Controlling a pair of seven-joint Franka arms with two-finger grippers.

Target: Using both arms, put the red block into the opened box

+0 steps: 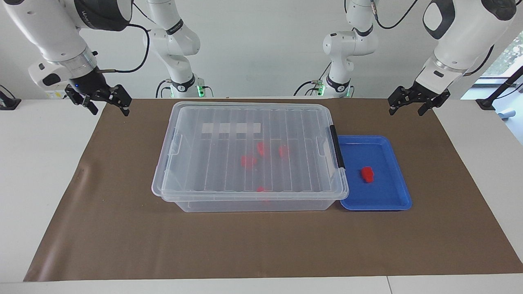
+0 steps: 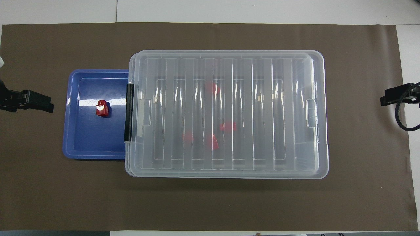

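Red block (image 1: 367,174) in blue tray (image 1: 392,196) — left gripper (image 1: 417,101) well apart, open.

Scene evenly and brightly lit from above; daylight also admitted through window (image 1: 512,53) at edge of facing view. Only soft, short shadows cast, seen under box (image 1: 249,206) and along blue tray (image 2: 95,156). White glare patch noted on tray floor beside red block (image 2: 102,108). Reflected streaks seen on ribbed lid (image 2: 226,111); blocks under it rendered hazy. Both views sharp, no motion blur.
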